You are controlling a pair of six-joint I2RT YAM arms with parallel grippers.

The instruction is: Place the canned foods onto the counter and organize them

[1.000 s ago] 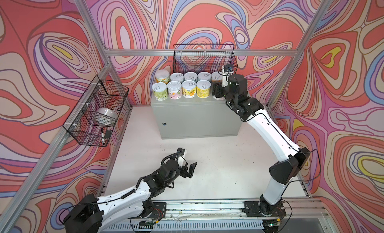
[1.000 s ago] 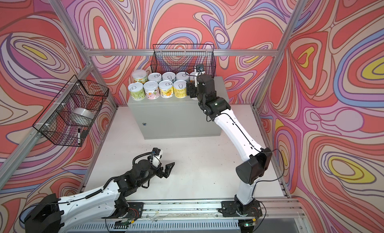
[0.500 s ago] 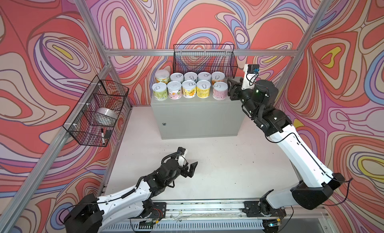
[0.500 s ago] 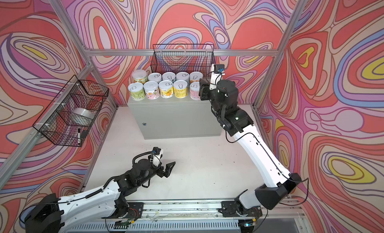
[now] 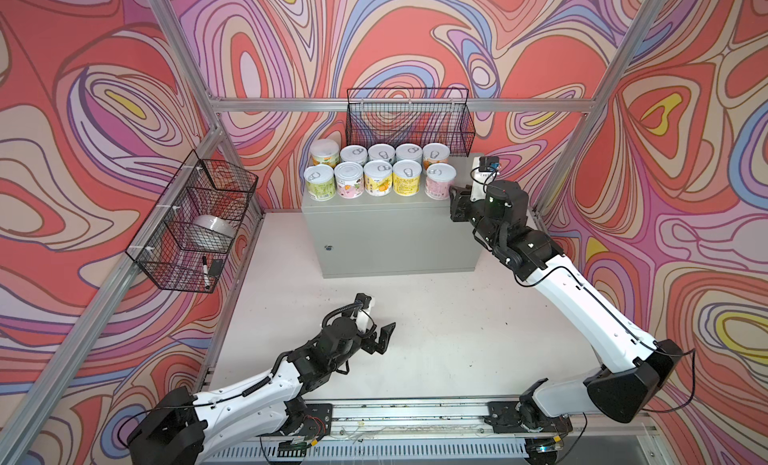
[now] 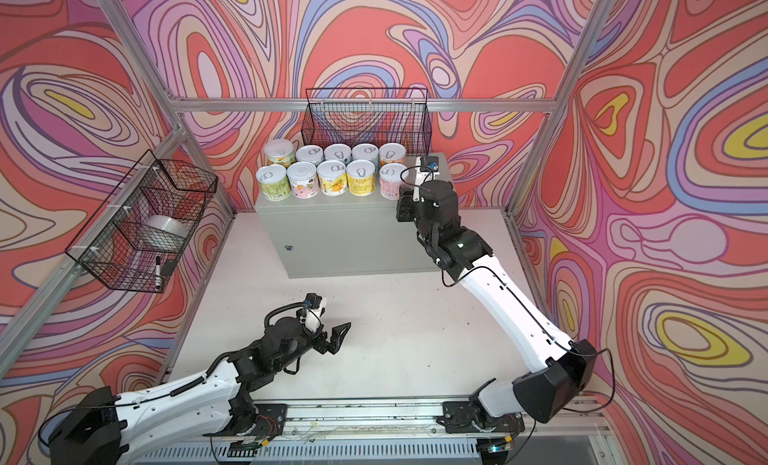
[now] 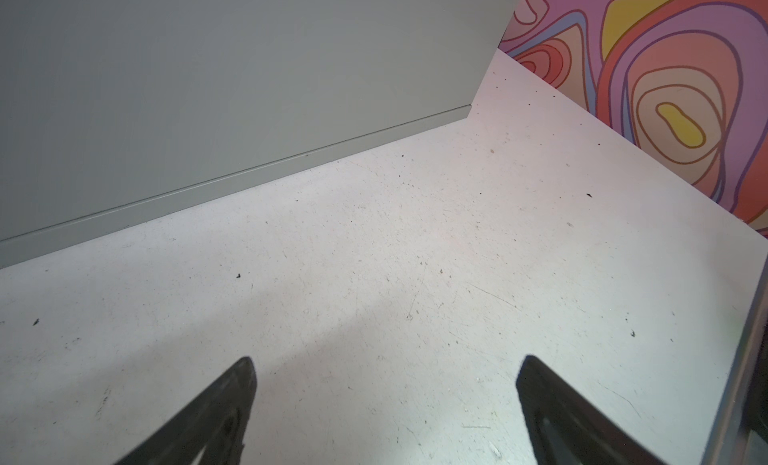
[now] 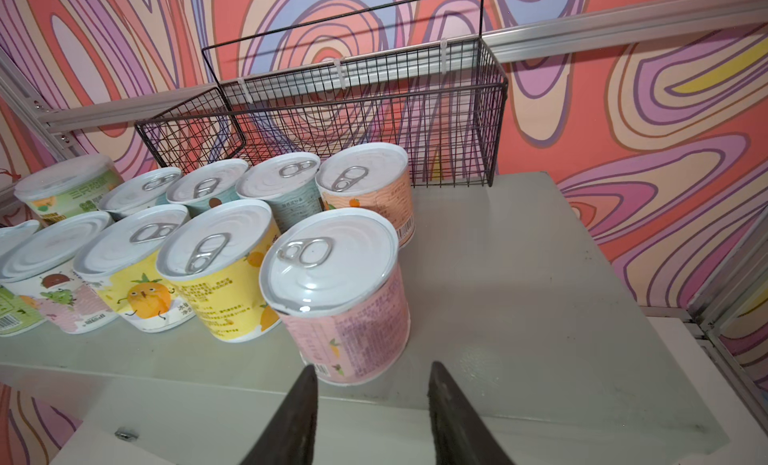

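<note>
Several canned foods stand in two rows on the left part of the light-grey counter [image 5: 395,234] [image 6: 345,234] [image 8: 519,296]. The pink can [image 5: 439,180] [image 6: 390,182] [image 8: 340,292] ends the front row on the right. My right gripper [image 5: 454,201] [image 6: 401,209] [image 8: 372,371] hovers just off the counter's front right edge, a little short of that can. Its jaws stand narrowly apart with nothing between them. My left gripper [image 5: 384,338] [image 6: 338,338] [image 7: 386,367] hangs wide open and empty low over the white floor, facing the counter's front.
A black wire basket [image 5: 409,122] hangs on the back wall just above the rear cans. Another wire basket [image 5: 195,222] on the left wall holds a tape roll [image 5: 214,228] and a marker [image 5: 205,267]. The counter's right end is bare.
My right gripper let go of the pink can, drew back to the right off the counter's edge, and its jaws narrowed. The left arm stayed still.
</note>
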